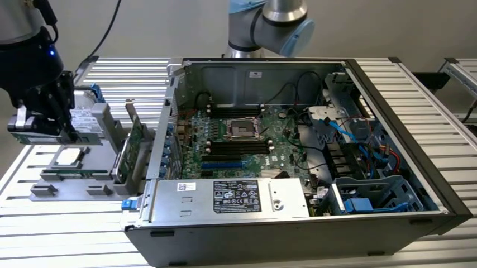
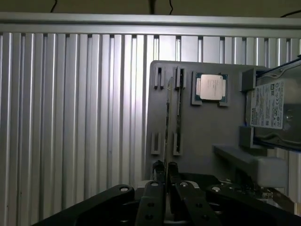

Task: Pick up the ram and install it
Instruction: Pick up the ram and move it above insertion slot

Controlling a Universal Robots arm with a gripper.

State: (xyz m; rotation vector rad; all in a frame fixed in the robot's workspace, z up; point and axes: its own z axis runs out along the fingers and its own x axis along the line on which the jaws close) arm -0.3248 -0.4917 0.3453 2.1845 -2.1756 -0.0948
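The ram (image 2: pixel 167 117) appears in the wrist view edge-on, as a thin strip running away from my fingertips over the grey parts holder (image 2: pixel 202 136). My gripper (image 2: pixel 165 167) stands nearly shut, with the strip's near end between its two black fingers (image 2: pixel 159 170). In the exterior view the gripper (image 1: pixel 52 137) hangs at the far left, just above that holder (image 1: pixel 44 190). The ram is lifted clear of its slots.
On the holder are a square processor (image 2: pixel 210 87), a silver hard drive with blue clips (image 1: pixel 88 120) and an upright green expansion card (image 1: pixel 134 151). The open computer case (image 1: pixel 298 223) with its motherboard (image 1: pixel 238 139) stands to the exterior view's right on a slatted aluminium table (image 1: pixel 67 223).
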